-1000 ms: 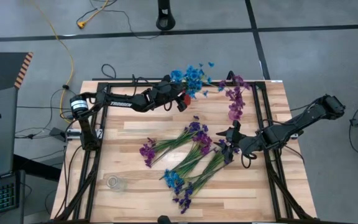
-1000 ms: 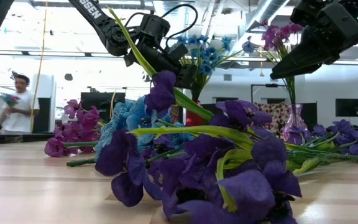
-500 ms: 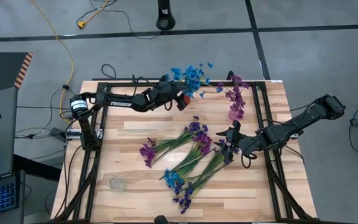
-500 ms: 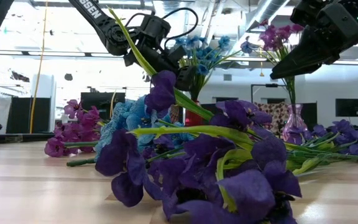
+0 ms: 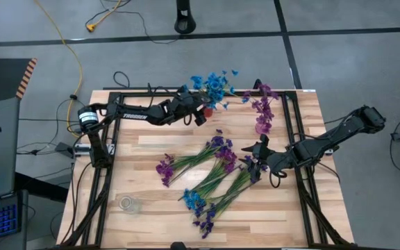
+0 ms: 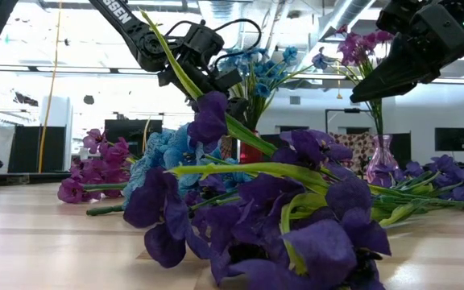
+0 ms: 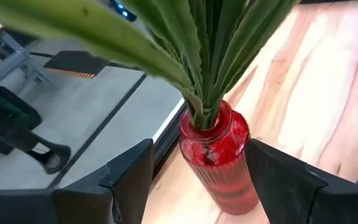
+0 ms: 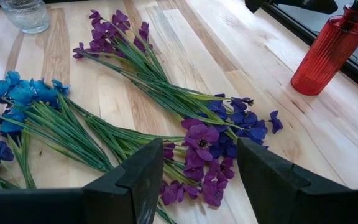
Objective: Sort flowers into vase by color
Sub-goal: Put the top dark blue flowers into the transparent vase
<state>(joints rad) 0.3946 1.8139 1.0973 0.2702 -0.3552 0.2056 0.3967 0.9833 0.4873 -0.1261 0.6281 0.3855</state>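
A red vase (image 7: pixel 219 155) stands at the table's far edge with blue flowers (image 5: pixel 214 85) in it, their green stems (image 7: pixel 207 74) in its neck. My left gripper (image 5: pixel 200 112) is open, with one finger (image 7: pixel 129 180) on each side of the vase, clear of it. A second vase (image 6: pixel 383 161) to the right holds magenta flowers (image 5: pixel 262 111). Loose purple, indigo and blue flowers (image 5: pixel 210 173) lie on the table's middle. My right gripper (image 5: pixel 259 154) hangs open above their right end, also seen as my right gripper (image 8: pixel 197 149) over the blossoms.
A small clear glass vase (image 5: pixel 129 203) stands near the table's front left. Black frame rails (image 5: pixel 106 180) run along the table's left and right sides. Bare wood (image 5: pixel 151 139) lies between the left arm and the loose flowers.
My left gripper has stayed beside the red vase, come down a little, and its fingers have spread apart. The blue flowers have barely moved in the vase. My right gripper has kept still.
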